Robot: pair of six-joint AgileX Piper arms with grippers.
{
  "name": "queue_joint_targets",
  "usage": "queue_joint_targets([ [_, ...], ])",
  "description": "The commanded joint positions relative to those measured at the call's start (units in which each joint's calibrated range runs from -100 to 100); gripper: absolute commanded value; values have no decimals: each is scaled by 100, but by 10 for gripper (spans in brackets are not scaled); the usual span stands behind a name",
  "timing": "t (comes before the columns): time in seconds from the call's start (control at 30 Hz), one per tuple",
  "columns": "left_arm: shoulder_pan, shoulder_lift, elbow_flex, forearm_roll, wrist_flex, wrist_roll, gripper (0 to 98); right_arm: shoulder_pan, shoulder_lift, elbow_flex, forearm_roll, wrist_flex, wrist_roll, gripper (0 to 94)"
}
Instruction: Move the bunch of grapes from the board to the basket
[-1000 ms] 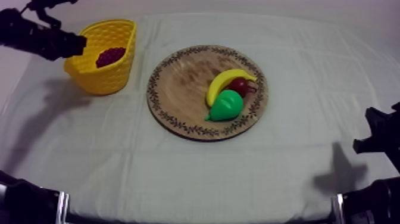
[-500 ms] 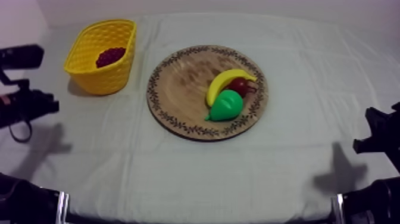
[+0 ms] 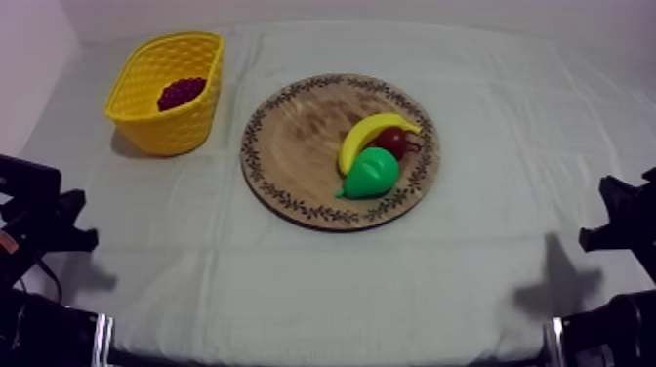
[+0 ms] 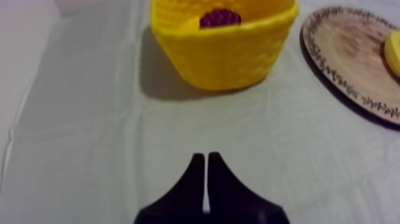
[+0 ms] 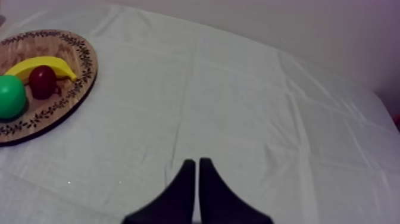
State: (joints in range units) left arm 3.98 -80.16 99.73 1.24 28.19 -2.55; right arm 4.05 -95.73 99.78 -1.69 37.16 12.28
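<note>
The bunch of grapes [image 3: 182, 93] lies in the yellow basket [image 3: 171, 132]. The left gripper [image 4: 206, 157] sits near the basket, the right gripper [image 5: 196, 162] far away, both closed on nothing.

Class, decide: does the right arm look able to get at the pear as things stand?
Probably yes: only bare cloth lies between the right hand and the wooden board, and the pear sits uncovered on it.

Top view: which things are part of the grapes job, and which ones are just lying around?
Part of the job: yellow basket; bunch of grapes, already inside it; wooden board.
Just lying about: banana, pear and small red fruit, all on the board.
</note>
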Motion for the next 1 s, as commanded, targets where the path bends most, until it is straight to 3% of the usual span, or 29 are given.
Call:
queue_joint_targets([
  [0.0, 7, -588, 6, -116, 12, 186, 0, 1, -2, -1, 1, 1, 0, 5],
  [0.13, 77, -1006, 13, -258, 90, 607, 0, 1, -2, -1, 1, 1, 0, 5],
  [0.37, 299, -1449, 15, -299, 113, 1064, 0, 1, -2, -1, 1, 1, 0, 5],
  [0.97, 180, -1981, 16, -307, 235, 1148, 0, 1, -2, -1, 1, 1, 0, 5],
])
